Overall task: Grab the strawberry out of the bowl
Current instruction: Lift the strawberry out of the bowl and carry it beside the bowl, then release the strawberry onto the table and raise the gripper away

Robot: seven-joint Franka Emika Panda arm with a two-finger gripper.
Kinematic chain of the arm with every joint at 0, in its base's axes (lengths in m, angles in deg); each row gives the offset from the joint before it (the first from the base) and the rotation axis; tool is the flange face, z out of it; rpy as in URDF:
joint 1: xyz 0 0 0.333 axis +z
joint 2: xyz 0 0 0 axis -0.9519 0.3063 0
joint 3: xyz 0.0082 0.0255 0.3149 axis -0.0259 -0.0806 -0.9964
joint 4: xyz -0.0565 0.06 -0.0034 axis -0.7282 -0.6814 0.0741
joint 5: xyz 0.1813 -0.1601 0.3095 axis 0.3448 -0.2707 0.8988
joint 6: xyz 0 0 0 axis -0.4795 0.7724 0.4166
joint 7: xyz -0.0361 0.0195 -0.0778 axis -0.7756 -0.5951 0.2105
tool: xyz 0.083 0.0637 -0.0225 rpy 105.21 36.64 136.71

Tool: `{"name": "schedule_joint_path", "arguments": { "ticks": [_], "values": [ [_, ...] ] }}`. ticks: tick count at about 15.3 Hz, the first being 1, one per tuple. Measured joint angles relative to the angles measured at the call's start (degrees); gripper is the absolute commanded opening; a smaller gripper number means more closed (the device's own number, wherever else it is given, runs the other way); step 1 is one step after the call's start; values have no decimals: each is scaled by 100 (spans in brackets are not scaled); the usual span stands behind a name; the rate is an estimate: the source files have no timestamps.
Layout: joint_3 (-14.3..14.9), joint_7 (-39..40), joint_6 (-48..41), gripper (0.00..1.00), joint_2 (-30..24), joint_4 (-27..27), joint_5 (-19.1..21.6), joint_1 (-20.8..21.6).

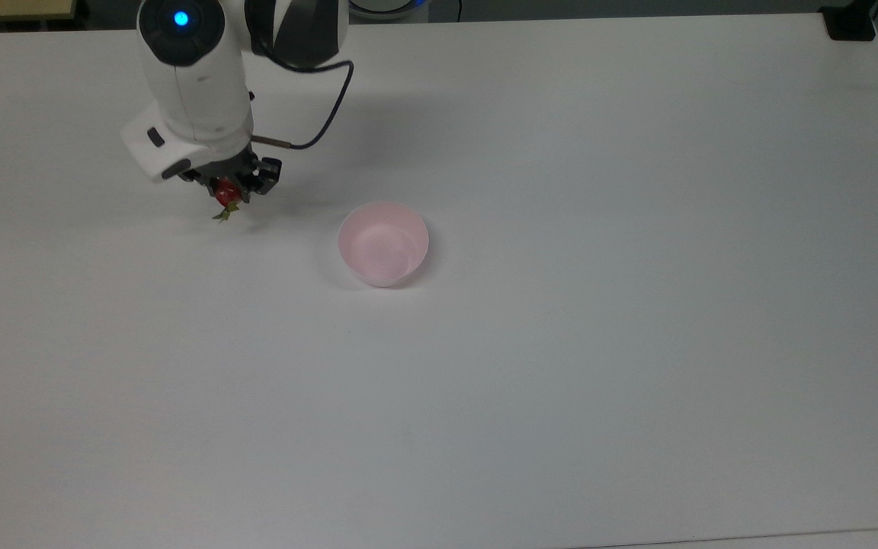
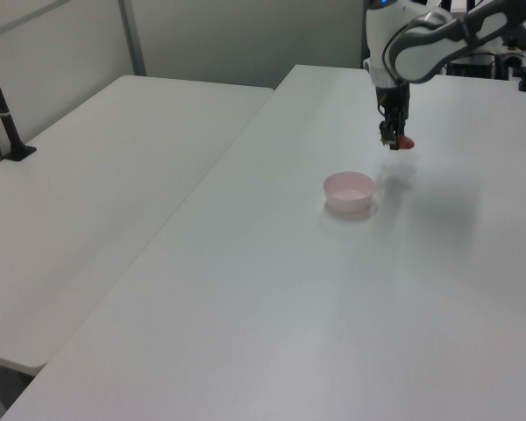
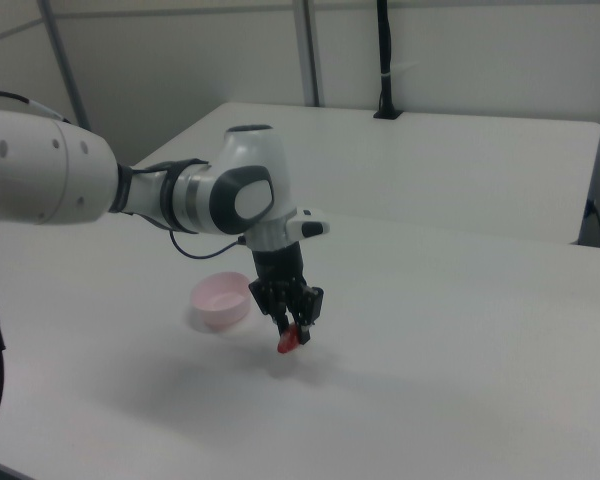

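Beneath the gripper (image 1: 227, 191), a broad white table (image 1: 637, 343), matte, evenly lit from above with soft grey shadows. Well off from the gripper toward the left view's left, a second white table (image 2: 96, 175), set edge to edge with the first along a narrow seam. On that second table, a black clamped post (image 2: 4, 114). Beyond the gripper in the right view, pale grey wall panels (image 3: 480, 50) split by a metal upright (image 3: 305, 50). Far from the gripper at the top view's upper right corner, a small black block (image 1: 850, 23).
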Motion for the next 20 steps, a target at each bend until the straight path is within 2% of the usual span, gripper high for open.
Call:
{"name": "schedule_joint_path", "arguments": {
  "ticks": [1,6,9,12,15,20],
  "values": [
    [-6,0,35,100,76,0,-4,7],
    [-25,-42,59,100,142,-69,-9,49],
    [-46,-102,-47,100,-78,-260,-8,131],
    [-70,-152,-975,100,-612,-668,99,356],
    [-84,-167,-1895,100,-1263,-1047,506,648],
    [-22,-425,-2713,100,-2095,-1127,1001,1310]
  ]
}}
